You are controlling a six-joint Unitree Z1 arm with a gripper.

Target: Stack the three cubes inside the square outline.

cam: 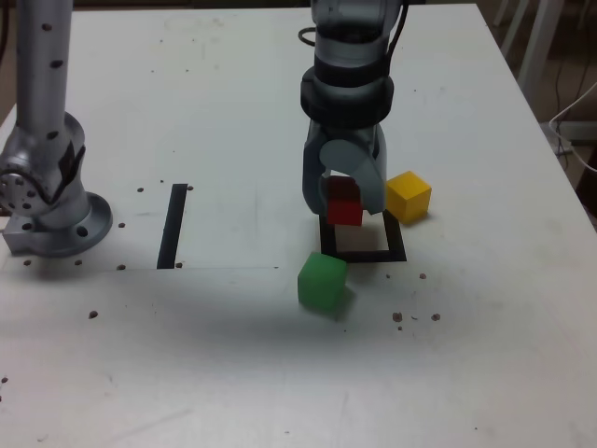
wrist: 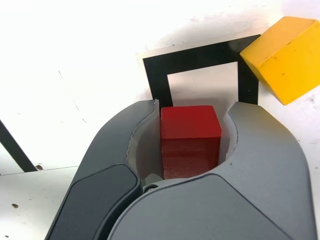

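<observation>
Right now the pincer (wrist: 191, 142) is squeezed onto the red cube (wrist: 190, 135), one jaw on each flat side, holding it just above the square outline (cam: 363, 253). The yellow cube (cam: 409, 196) sits on the white table (cam: 233, 112), touching the outline's far corner in the wrist view. The green cube (cam: 323, 281) rests near the outline's front edge. These blocks look small, hard and probably light, so flat opposite sides are the best place to grab.
</observation>
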